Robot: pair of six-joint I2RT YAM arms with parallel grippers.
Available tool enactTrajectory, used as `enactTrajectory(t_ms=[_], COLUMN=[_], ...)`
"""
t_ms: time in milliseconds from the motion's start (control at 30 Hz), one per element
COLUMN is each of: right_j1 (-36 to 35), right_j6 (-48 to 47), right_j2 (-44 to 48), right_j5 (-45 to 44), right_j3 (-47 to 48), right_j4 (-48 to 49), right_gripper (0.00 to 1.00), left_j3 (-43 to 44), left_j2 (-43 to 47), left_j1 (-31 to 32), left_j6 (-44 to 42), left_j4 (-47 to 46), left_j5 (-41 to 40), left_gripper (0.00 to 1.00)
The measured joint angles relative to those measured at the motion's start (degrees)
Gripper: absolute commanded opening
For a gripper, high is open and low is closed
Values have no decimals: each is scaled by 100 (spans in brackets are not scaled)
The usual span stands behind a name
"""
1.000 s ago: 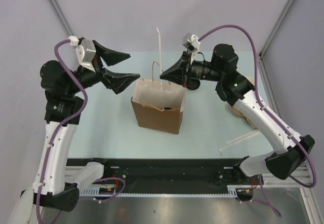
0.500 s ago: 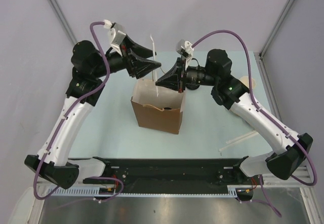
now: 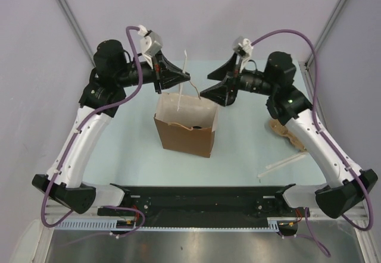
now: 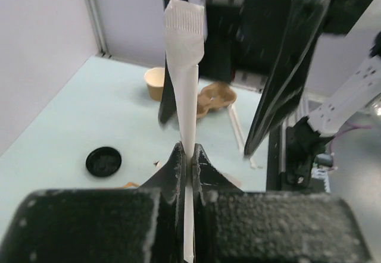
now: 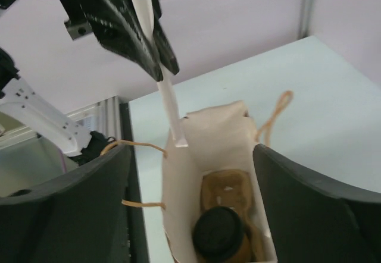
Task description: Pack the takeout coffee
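Observation:
The takeout coffee (image 5: 219,234), a tan cup with a black lid, sits in a pulp carrier (image 5: 226,193) at the bottom of the open paper bag (image 3: 184,129) (image 5: 223,129). My left gripper (image 3: 186,78) (image 4: 187,155) is shut on a white paper-wrapped straw (image 3: 185,66) (image 4: 183,66) (image 5: 164,96), held upright with its lower end at the bag's mouth. My right gripper (image 3: 209,83) (image 5: 191,151) hovers above the bag, open wide, with nothing between its fingers.
In the left wrist view, an unlidded tan cup (image 4: 155,83), a loose black lid (image 4: 103,160) and a second pulp carrier (image 4: 215,96) (image 3: 282,129) lie on the table. Loose wrapped straws (image 3: 283,163) lie at the front right. The bag's back twine handle sticks up; the front one juts forward.
My left arm swung in from the left and shut on the straw above the bag. My right gripper let go of the straw, opened wide and drew back to the right.

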State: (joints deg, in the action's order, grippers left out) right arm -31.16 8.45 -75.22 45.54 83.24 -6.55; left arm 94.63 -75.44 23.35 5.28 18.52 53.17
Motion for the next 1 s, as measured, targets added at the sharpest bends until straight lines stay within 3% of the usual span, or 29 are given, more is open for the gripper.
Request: enactTrajectory(t_ms=[67,300,600,667,800,1000], right_j1=[341,1344,1781,1803,1832,1897], right_j6=[17,-111,-573,-649,-721,-752], right_j2=[181,890,992,992,992,992], right_j5=[55,369,457,457,455,452], right_j3=[0,0,0,0,0,0], right_j4=[-155,-719,-1617,-1733,-1928,-1978], right_gripper=[100,100,100,100,100,100], left_j3=[4,-199,-1436,-1644,-1910,-1917], left_j2=[-35,-195,-188,-188,-186,-181], left_j1=[0,0,55,101,223,365], left_j6=[-529,-2039,-3215,-3434,-3847,-4046], left_j4=[450,1591,1672,1674,1681,1915], left_j5=[-68,-389,-763,-863,-1108,-1521], left_gripper=[0,0,4,10,37,51])
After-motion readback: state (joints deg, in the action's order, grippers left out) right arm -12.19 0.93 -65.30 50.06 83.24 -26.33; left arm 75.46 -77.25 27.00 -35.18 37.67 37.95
